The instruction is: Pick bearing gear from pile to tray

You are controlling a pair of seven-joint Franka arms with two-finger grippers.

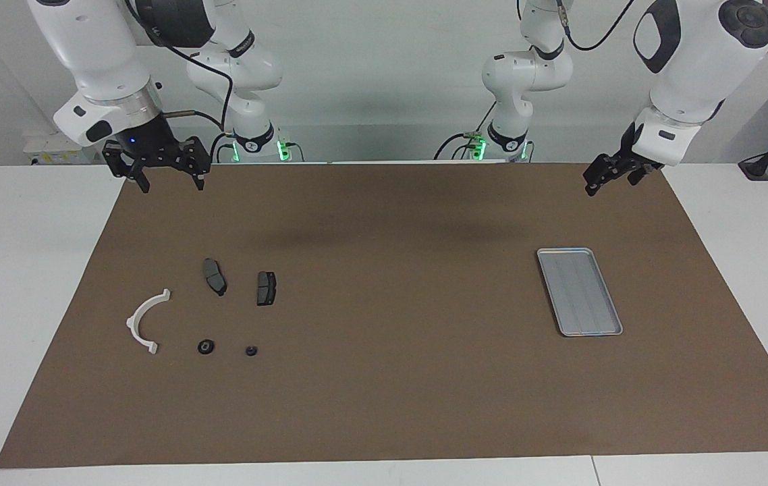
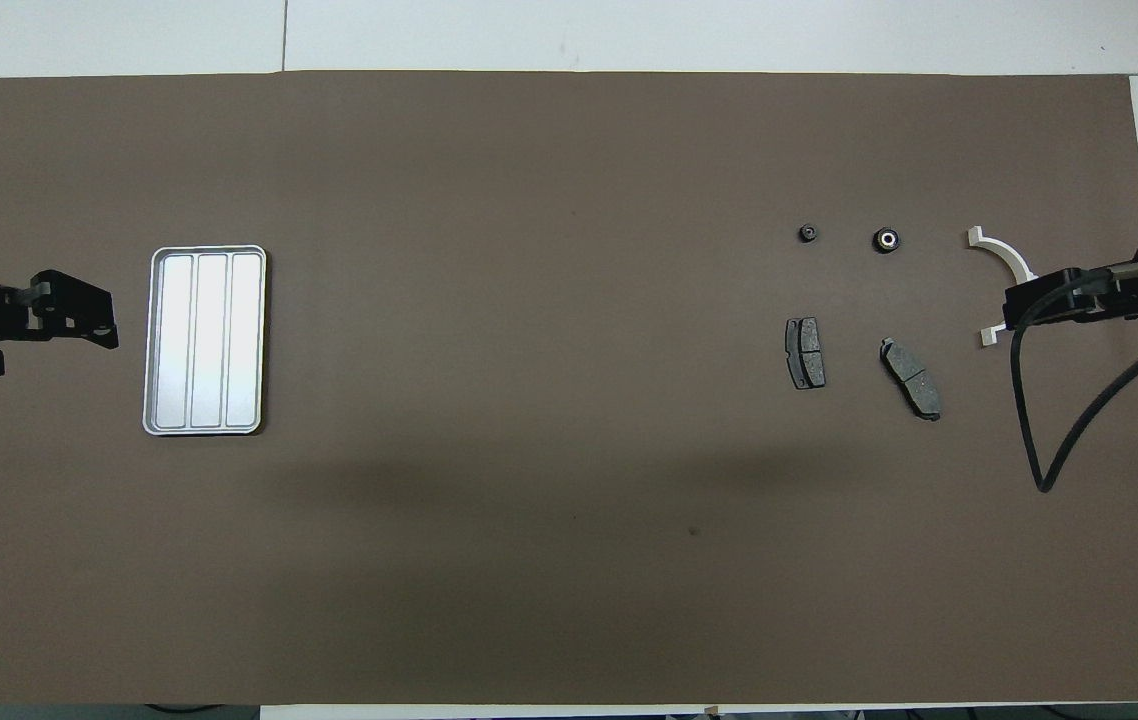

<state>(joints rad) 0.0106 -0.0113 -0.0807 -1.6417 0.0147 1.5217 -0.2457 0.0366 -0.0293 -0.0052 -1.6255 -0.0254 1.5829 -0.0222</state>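
- Brown mat (image 1: pixel 384 418) nearest, spread on white worktop (image 1: pixel 33 270); on it, white half-ring bracket (image 1: pixel 144 320), taken as landmark.
- Just beside bracket, toward the left arm's end: larger black round part (image 1: pixel 206 347) with pale centre, probably the bearing gear; next to it, smaller black round part (image 1: pixel 251 350). Both loose on mat, not yet picked.
- Two dark grey pads (image 1: pixel 214 276) near bracket, nearer to the robots.
- Tray (image 1: pixel 580 291) well apart from bracket, toward the left arm's end.
- Right gripper (image 1: pixel 173 183) raised over mat edge, just beside bracket, jaws released, grasping nothing.
- Left gripper (image 1: pixel 596 183) waiting over mat edge, jaws released as well.
- For a good pick: lower right gripper straight over larger round part, jaws astride it, clear of bracket and smaller part; close gently, as so small a part may slip or roll.
- No brand, label or writing readable.
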